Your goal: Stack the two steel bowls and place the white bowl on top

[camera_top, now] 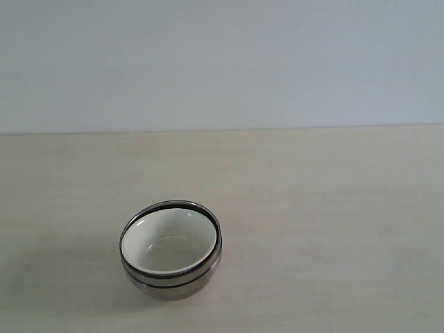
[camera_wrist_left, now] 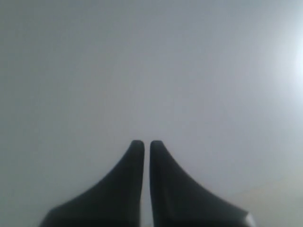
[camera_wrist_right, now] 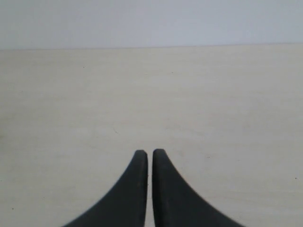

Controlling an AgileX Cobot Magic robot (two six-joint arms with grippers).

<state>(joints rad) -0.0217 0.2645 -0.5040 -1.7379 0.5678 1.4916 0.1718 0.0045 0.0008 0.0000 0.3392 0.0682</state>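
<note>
The left gripper (camera_wrist_left: 147,144) has its 2 dark fingers drawn together with only a hairline slit between them, and nothing is held. Its camera looks almost wholly at the plain grey wall (camera_wrist_left: 151,71), so it is pointed away from the work. The right gripper (camera_wrist_right: 149,153) is the same, with its fingers pressed nearly together and empty. It is aimed across bare pale table (camera_wrist_right: 151,94) toward the wall. Neither wrist view shows any bowl, and neither arm appears in the exterior view, so both grippers are well apart from the stack.

In the exterior view the white bowl (camera_top: 166,243) sits mouth-up inside the steel bowls (camera_top: 173,283). They show as 1 bright rim ringing the white bowl and a 2nd metal band beneath it, with a dark seam between the 2. The stack looks level and nested, and it stands alone on the table (camera_top: 333,229).

The stack is left of centre and toward the near edge in that view, which puts it on the left arm's side. The left arm would therefore probably be the nearer one. The bowls are round, with no long axis to align to. An approach would only have to come from above the open mouth. As things lie, the task looks finished.
</note>
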